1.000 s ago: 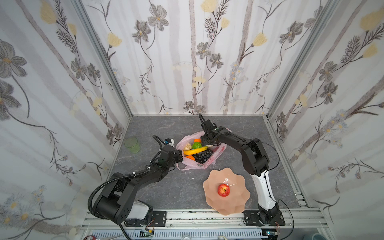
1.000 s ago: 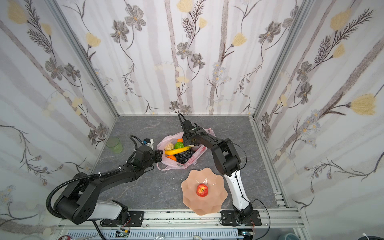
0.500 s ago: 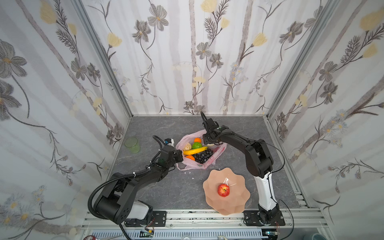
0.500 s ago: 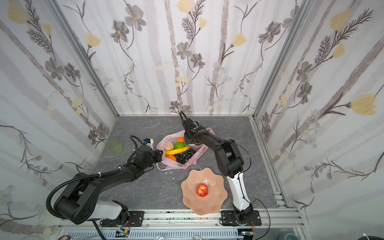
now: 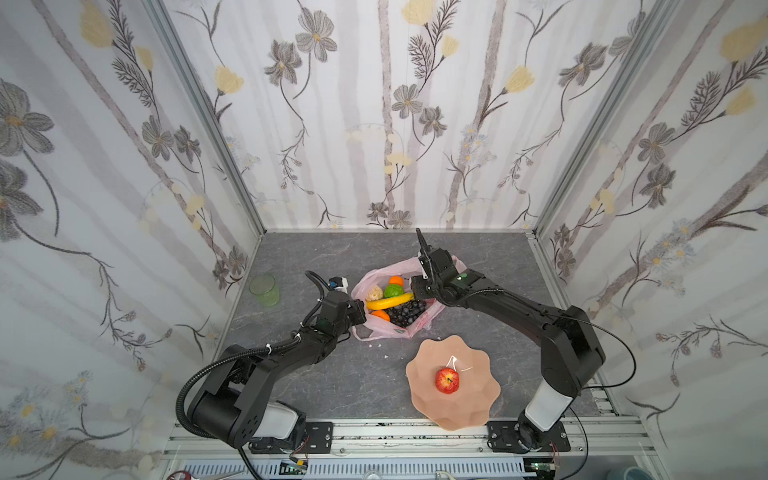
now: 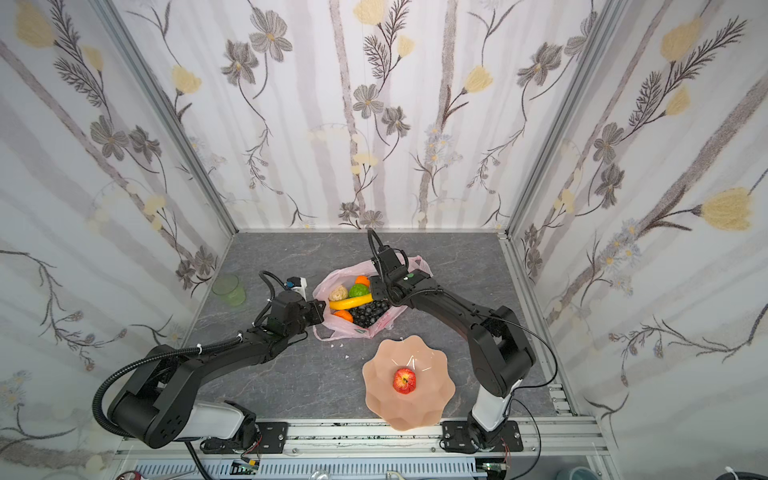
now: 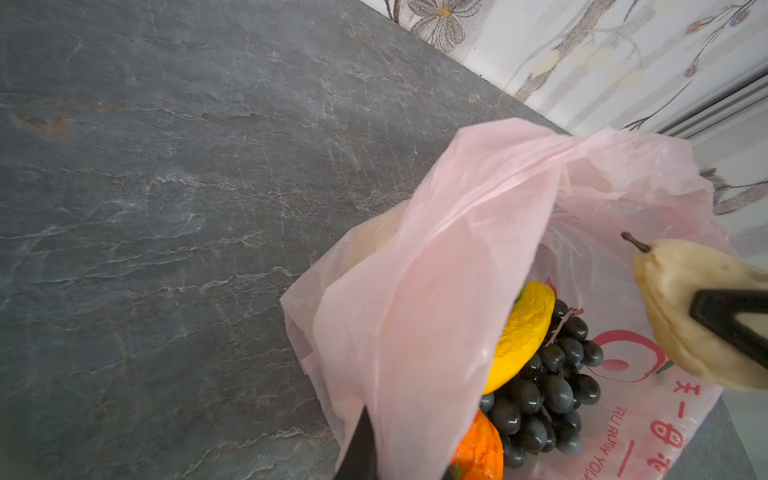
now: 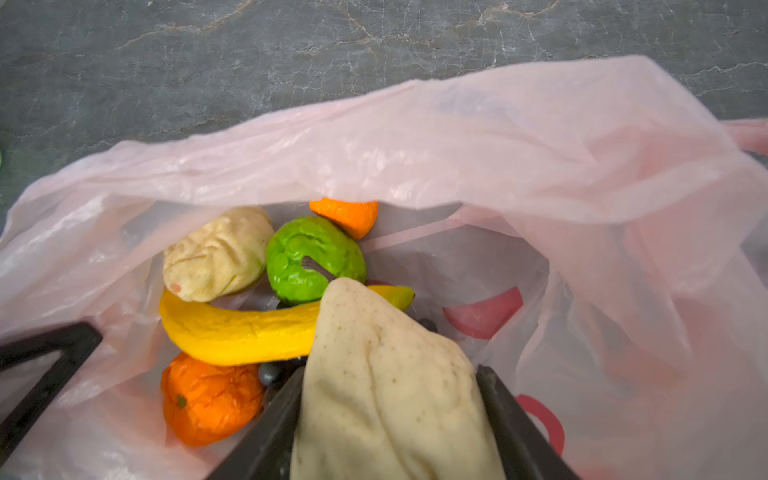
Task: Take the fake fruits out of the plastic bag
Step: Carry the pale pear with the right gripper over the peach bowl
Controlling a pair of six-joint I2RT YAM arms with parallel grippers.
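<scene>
Right arm's elbow had swung out toward the near right compared with a second earlier, and the right gripper (image 8: 388, 372) had narrowed its jaws a good bit while sitting at the right side of the bag's mouth. So by this point it was clamped on a beige pear (image 8: 374, 332), one finger on each flank, narrow end poking out ahead; the right wrist view showed that pretty clearly. Pear looked lifted off the pile but was still within the mouth of the plastic bag (image 5: 386, 332), which sat mid-table, a bit toward the far side. Left gripper (image 5: 359, 316) hadn't budged: closed tight on the bag's left rim, holding it open. Still in the bag were the banana (image 5: 388, 302), grape bunch (image 5: 405, 311), green bumpy fruit (image 5: 392, 291), second pear (image 5: 374, 293), and two oranges, one far (image 5: 396, 280) and one near (image 5: 380, 316). Red apple (image 5: 447, 379) was already on the peach plate (image 5: 478, 407) at the near right, well apart from the bag. My read: the grasp was done, so fruit number two was about to come out, with lift and carry to the plate likely next. Only worry was the thin plastic dragging along, or the squishy-looking pear slipping.
</scene>
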